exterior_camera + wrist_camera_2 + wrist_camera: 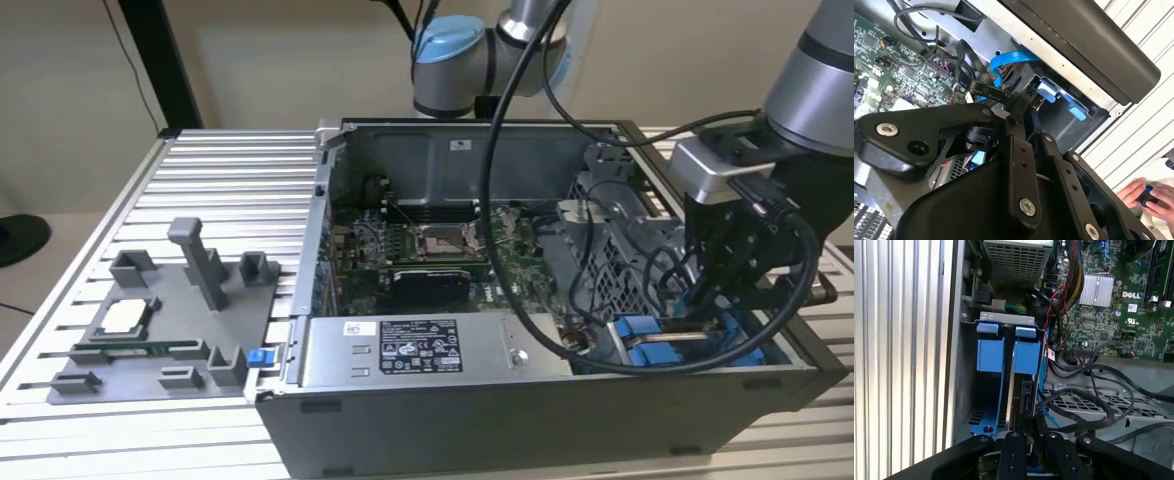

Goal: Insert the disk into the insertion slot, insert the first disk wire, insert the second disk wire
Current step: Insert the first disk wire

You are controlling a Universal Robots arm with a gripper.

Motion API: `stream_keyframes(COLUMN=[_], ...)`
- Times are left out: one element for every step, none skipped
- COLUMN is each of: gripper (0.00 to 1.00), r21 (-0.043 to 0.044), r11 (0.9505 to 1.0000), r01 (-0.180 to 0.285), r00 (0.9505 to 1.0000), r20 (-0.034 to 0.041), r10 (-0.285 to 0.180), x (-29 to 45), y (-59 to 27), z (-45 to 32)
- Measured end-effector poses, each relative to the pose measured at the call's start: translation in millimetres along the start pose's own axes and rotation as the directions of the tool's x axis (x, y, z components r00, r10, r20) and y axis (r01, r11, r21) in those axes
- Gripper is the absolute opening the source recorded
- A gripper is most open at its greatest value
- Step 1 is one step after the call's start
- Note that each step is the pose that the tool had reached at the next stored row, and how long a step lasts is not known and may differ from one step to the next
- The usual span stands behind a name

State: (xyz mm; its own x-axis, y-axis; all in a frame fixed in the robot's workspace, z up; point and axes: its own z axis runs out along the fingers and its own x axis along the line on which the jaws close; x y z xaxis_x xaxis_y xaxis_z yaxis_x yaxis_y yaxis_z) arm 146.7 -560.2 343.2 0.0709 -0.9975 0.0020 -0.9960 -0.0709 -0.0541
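disk (1026, 357) on edge, upright in insertion slot (1006, 316)

Ribbed aluminium table (214, 170), open grey PC case (534, 420) standing on it toward the exterior view's right, flat grey fixture plate (147, 330) lying just beside, at left.

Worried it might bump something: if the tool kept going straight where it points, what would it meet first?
Probably the disk in its blue frame, seated in the slot; the tool points at its near edge, though depth is unclear.
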Motion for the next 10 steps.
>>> stream_keyframes(gripper=[0.00, 0.00, 0.00, 0.00, 0.00, 0.00, 0.00, 0.00, 0.00, 0.00], r21=[0.0000, 0.0000, 0.0000, 0.0000, 0.0000, 0.0000, 0.0000, 0.0002, 0.0003, 0.0004], r11=[1.0000, 1.0000, 1.0000, 0.9999, 0.9998, 0.9996, 0.9993, 0.9991, 0.9991, 0.9991], r01=[-0.001, -0.002, -0.007, -0.013, -0.021, -0.030, -0.038, -0.041, -0.043, -0.043], r00=[1.0000, 1.0000, 1.0000, 0.9999, 0.9998, 0.9996, 0.9993, 0.9991, 0.9991, 0.9991], r20=[0.0001, -0.0002, -0.0004, -0.0008, -0.0015, -0.0017, -0.0022, -0.0025, -0.0026, -0.0027], r10=[0.001, 0.002, 0.007, 0.013, 0.021, 0.030, 0.038, 0.041, 0.043, 0.043], x=[0.1, 0.3, 0.4, 0.4, 0.5, 0.5, 0.5, 0.5, 0.5, 0.5], y=[0.0, 0.0, 0.0, 0.0, 0.0, 0.0, 0.0, 0.0, 0.0, 0.0], z=[-0.6, -1.0, -1.0, -1.0, -1.0, -0.6, -0.3, 0.1, 0.4, 0.4])
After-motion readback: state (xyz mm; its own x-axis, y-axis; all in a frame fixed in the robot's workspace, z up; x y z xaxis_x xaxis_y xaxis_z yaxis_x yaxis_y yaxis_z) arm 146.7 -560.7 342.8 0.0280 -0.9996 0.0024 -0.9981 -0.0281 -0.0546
